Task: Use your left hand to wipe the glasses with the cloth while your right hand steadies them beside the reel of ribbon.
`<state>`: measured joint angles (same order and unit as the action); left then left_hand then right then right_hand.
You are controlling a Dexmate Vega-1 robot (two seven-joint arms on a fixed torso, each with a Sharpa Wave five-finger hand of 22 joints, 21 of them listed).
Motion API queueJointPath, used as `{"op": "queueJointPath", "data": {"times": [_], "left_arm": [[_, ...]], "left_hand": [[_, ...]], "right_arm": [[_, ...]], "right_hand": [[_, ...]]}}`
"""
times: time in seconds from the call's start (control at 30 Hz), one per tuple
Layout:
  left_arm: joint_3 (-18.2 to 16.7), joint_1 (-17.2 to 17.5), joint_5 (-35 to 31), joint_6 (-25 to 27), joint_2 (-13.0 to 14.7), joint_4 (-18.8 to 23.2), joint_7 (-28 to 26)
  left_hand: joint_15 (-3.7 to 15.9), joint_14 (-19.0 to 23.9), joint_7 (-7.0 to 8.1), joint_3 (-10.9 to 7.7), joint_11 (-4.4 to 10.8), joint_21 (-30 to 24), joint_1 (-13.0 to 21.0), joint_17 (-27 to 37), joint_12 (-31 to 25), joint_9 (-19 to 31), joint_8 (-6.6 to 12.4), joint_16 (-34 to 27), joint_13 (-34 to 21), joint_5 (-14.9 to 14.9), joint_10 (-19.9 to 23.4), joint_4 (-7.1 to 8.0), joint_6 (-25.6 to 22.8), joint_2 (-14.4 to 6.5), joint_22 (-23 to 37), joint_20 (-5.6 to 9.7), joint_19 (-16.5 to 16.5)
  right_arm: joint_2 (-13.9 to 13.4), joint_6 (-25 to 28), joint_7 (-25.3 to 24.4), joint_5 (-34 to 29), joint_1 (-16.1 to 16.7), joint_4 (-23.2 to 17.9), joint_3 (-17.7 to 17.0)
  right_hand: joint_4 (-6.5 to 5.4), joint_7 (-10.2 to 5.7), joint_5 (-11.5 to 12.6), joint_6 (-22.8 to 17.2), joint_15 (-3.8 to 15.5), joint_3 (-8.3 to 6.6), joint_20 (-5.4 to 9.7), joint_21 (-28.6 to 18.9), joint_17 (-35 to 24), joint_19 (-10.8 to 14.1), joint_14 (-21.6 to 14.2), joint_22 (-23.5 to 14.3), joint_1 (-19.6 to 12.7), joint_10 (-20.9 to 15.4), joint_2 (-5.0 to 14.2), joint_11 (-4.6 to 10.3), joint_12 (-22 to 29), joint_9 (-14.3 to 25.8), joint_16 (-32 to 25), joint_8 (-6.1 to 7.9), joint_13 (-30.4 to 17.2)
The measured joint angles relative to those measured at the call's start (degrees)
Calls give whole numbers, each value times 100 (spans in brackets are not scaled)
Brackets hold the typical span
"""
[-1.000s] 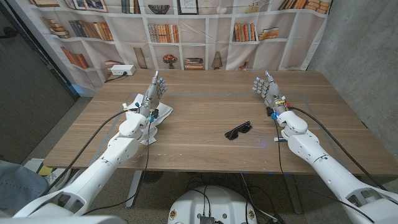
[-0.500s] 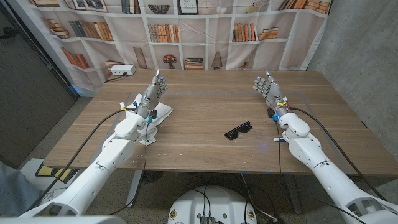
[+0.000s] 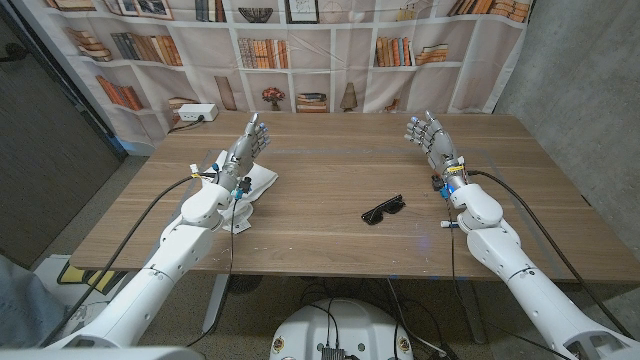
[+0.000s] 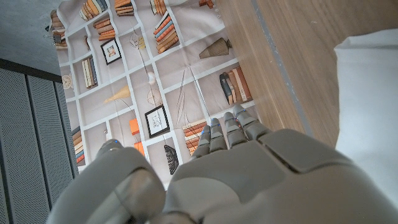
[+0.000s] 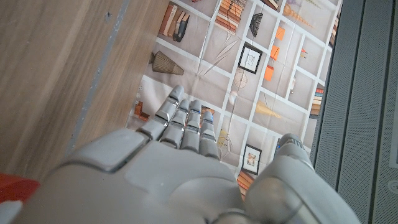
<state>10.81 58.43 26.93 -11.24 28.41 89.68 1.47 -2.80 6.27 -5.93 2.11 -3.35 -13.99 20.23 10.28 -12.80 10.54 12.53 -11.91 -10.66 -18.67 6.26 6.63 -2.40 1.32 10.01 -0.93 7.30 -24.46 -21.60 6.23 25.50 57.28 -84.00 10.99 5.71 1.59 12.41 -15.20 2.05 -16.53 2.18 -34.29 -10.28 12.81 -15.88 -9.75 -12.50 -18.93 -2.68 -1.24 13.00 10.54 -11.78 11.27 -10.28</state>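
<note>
Lying folded near the wooden table's middle, black sunglasses sit between the empty, spread-fingered right hand and the empty, spread-fingered left hand above the white cloth.

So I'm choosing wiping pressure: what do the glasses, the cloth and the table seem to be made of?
The glasses look like glossy black plastic with dark lenses, though they are too small to be sure. The cloth looks like soft white fabric, matte and rumpled, lying in folds under the left arm. The table shows a brown wood grain with a smooth satin finish; solid wood or laminate cannot be told.
</note>
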Motion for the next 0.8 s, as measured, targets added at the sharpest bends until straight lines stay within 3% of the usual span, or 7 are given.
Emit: {"op": "queueJointPath", "data": {"times": [0.43,0.67,0.7,0.8], "left_arm": [[-102,171,-255,-22,-44,285,-77],[-154,252,-255,-22,-69,406,-77],[-163,269,-410,-2,-70,425,-162],[-200,334,-448,11,-76,498,-200]], "left_hand": [[33,130,20,8,-3,-22,77,0,-44,0,0,0,-16,0,159,-41,-140,-16,0,-10,109],[52,156,29,8,28,-22,139,-1,-44,-1,41,0,-16,0,190,-40,-190,18,-1,20,140],[33,175,29,8,28,-22,143,-1,-44,-1,41,0,-16,0,190,-40,-190,21,-1,20,140],[24,183,35,25,13,-22,142,-1,-44,-1,41,0,-16,0,205,-57,-232,21,-1,20,139]], "right_arm": [[-153,-451,-167,-334,169,-157,74],[-153,-608,-339,-494,169,-157,74],[-366,-638,-369,-517,338,-339,172],[-420,-725,-460,-598,385,-390,198]], "right_hand": [[7,-97,0,-98,30,43,22,43,1,107,-93,1,0,-119,0,119,0,-1,-13,40,0],[24,-157,0,-221,43,25,19,43,1,470,-392,1,-42,-383,42,198,79,28,-56,61,-32],[24,-157,0,-221,31,25,18,43,1,509,-405,1,-61,-382,60,198,97,28,-56,61,-31],[47,-190,0,-316,41,1,18,43,-10,552,-452,1,-129,-468,136,222,99,28,-56,84,-31]]}}
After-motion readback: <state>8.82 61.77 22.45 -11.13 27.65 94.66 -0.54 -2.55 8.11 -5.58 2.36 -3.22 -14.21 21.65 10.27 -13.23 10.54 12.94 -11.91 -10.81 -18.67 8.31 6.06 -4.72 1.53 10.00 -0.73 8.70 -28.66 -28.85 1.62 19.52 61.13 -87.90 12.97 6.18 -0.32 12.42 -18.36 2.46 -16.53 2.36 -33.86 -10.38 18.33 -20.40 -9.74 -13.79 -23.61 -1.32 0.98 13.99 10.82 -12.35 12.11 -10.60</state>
